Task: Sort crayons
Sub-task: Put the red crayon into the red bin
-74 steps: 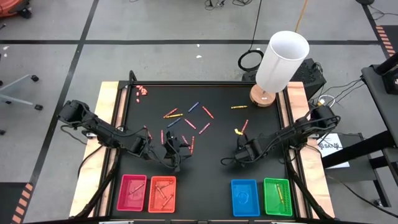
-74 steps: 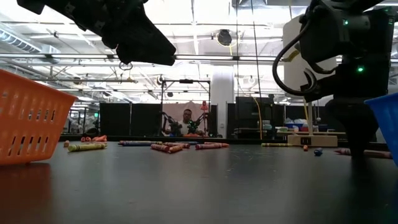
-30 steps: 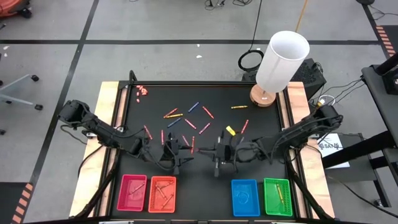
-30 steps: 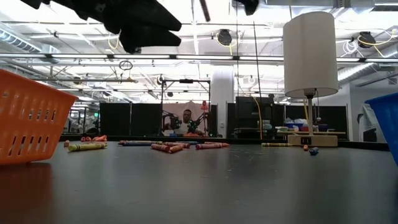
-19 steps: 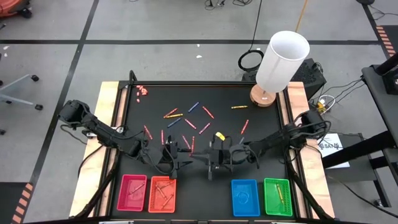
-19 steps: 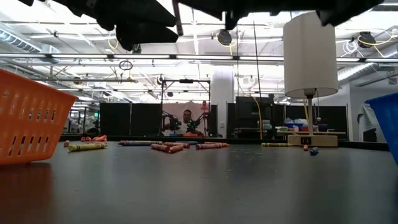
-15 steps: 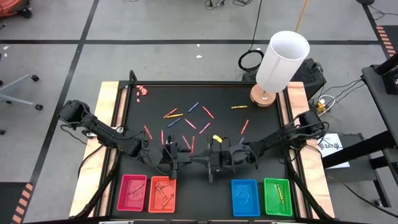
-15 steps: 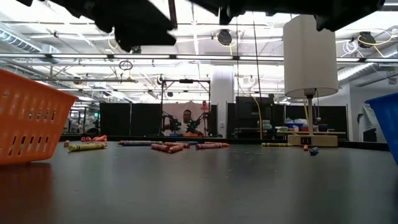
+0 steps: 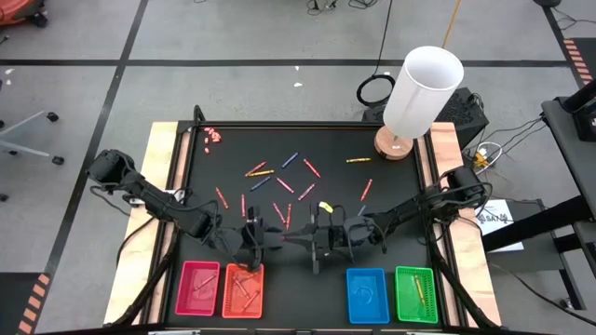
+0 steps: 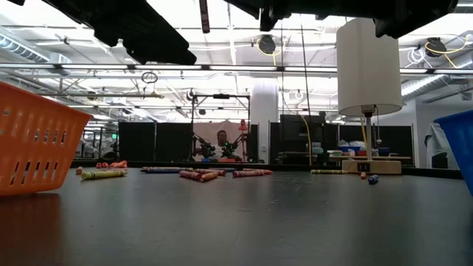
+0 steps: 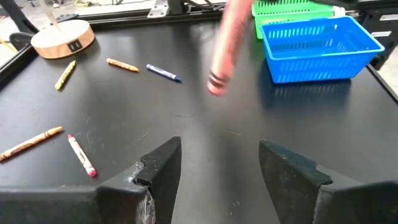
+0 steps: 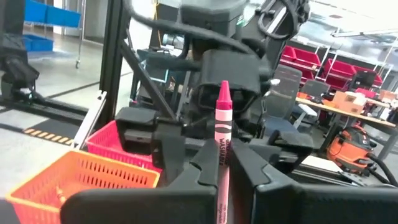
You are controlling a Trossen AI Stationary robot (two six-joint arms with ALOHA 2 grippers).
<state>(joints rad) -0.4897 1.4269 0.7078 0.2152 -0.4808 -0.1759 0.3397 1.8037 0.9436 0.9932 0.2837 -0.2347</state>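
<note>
Grey floor (image 9: 233,84), black tape lines (image 9: 121,65)

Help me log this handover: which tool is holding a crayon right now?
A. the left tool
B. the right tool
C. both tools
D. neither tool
B: in the right wrist view the right tool is shut on a pink crayon standing up between its fingers, while the left tool is open with nothing between its fingers.
</note>
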